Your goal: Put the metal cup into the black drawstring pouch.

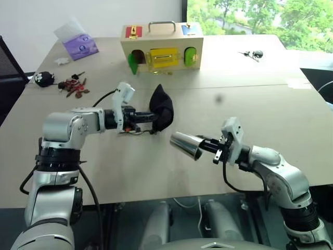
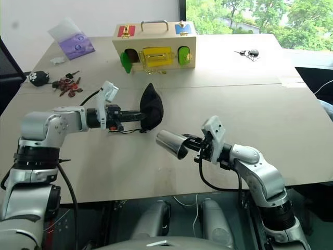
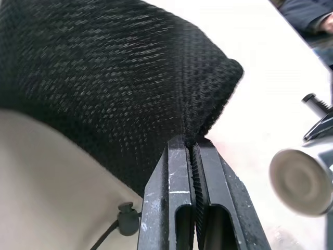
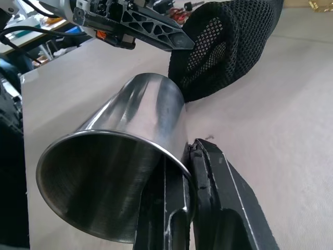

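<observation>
Left gripper (image 1: pixel 151 119) clamped tight on the edge of the pouch (image 1: pixel 162 109), holding it up off the table (image 1: pixel 270 104). Right gripper (image 1: pixel 204 142) pinched on the rim of the cup (image 1: pixel 186 144), one finger inside, one outside; cup lies level in the air, base pointing toward the pouch. Cup sits near the pouch at about its 5 o'clock, not touching. Wooden box (image 1: pixel 161 46) is well beyond at the pouch's 12 o'clock.
</observation>
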